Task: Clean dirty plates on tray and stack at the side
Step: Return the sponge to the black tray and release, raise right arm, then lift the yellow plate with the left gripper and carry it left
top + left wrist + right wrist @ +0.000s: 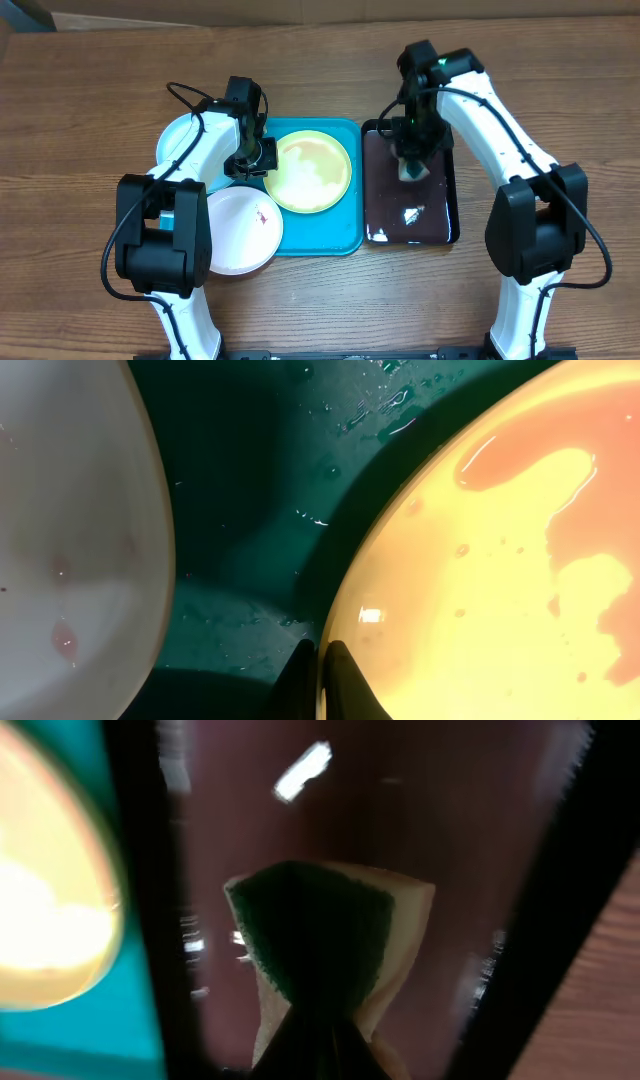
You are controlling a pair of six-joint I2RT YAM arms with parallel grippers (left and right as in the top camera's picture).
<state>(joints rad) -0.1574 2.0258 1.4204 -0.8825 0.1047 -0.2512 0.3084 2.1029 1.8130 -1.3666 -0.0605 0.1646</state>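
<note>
The yellow-green-rimmed plate lies in the teal tray, wet with reddish smears. My left gripper is shut on its left rim; the fingers pinch the edge in the left wrist view. The white plate with a small red smear overlaps the tray's near edge and also shows in the left wrist view. The light blue plate lies in the left part of the teal tray, partly under my left arm. My right gripper is shut on the green sponge over the black tray.
The glossy black tray stands right of the teal tray, wet, with a white glare of light. Water drops lie on the teal tray floor. Wooden table all around.
</note>
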